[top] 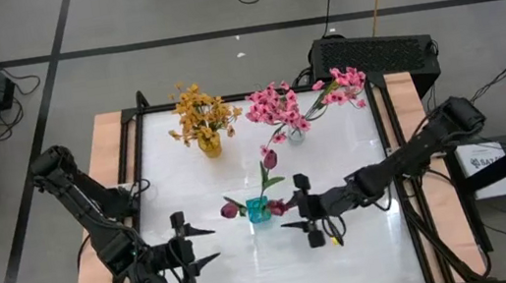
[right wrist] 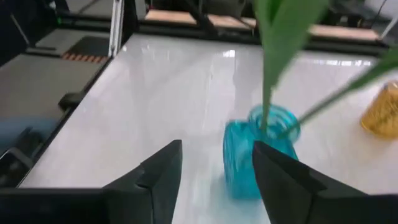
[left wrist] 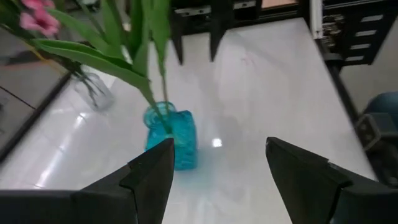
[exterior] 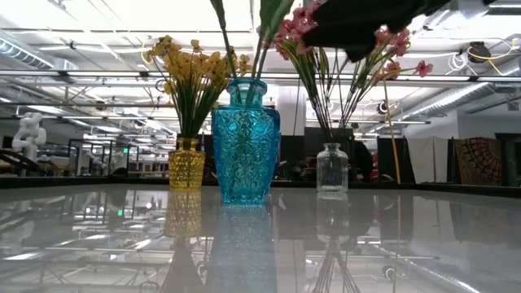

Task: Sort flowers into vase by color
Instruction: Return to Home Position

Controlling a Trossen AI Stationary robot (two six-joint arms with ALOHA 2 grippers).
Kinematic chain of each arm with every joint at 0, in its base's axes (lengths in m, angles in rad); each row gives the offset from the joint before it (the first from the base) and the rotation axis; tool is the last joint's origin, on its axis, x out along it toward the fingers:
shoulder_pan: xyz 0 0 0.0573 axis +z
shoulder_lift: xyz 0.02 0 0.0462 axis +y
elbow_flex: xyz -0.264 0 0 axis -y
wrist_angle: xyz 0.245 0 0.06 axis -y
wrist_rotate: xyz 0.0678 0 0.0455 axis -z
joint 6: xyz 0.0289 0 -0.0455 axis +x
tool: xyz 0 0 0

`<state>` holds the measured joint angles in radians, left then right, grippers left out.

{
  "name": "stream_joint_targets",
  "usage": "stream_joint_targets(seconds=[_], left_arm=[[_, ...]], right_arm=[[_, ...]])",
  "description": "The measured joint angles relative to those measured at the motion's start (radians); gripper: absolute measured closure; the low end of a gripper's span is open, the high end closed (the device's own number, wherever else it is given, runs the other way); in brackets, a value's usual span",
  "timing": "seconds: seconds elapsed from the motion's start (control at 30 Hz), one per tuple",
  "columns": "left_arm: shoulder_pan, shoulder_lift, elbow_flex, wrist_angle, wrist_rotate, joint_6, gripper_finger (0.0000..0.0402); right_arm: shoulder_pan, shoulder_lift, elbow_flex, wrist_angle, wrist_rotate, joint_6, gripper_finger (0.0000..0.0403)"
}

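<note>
Dark maroon tulip buds (top: 269, 158) on green stems stand in a blue glass vase (top: 259, 210) in the middle of the table. Yellow blossoms (top: 202, 114) fill a yellow vase (top: 210, 147), and pink blossoms (top: 278, 104) fill a clear vase (top: 296, 132), both farther back. My right gripper (top: 290, 211) is open just right of the blue vase (right wrist: 258, 155). My left gripper (top: 206, 246) is open to the vase's near left, facing the blue vase (left wrist: 171, 140). In the low view the blue vase (exterior: 246, 150) stands between the yellow vase (exterior: 186, 163) and the clear vase (exterior: 332, 167).
All three vases rest by their bases on the white tabletop (top: 251, 271), which has bare room along its near side. A dark raised frame (top: 133, 168) borders the table. A black box (top: 375, 53) sits past the far right corner.
</note>
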<state>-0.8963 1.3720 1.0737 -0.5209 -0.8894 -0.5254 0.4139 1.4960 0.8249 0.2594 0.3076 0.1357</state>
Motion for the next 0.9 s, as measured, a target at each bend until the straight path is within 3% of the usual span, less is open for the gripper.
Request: stream_joint_targets(seconds=[0.23, 0.4, 0.57, 0.8, 0.9], left_arm=[[0.000, -0.009, -0.037, -0.039, -0.110, 0.001, 0.0147], [0.024, -0.076, -0.142, -0.037, -0.136, -0.077, 0.0184], [0.054, -0.166, -0.263, -0.016, -0.138, -0.125, 0.0244], [0.106, -0.307, -0.422, 0.117, -0.132, -0.057, 0.0334], [0.151, -0.362, -0.504, 0.224, -0.093, 0.007, 0.0377]], right_arm=[[0.071, -0.193, 0.000, -0.281, 0.025, 0.036, 0.0213], [0.128, -0.336, -0.012, -0.462, 0.129, 0.036, 0.0233], [0.153, -0.504, -0.156, -0.412, 0.166, 0.019, 0.0277], [0.151, -0.772, -0.407, -0.254, 0.161, -0.011, 0.0390], [0.151, -0.859, -0.493, -0.202, 0.159, -0.025, 0.0392]])
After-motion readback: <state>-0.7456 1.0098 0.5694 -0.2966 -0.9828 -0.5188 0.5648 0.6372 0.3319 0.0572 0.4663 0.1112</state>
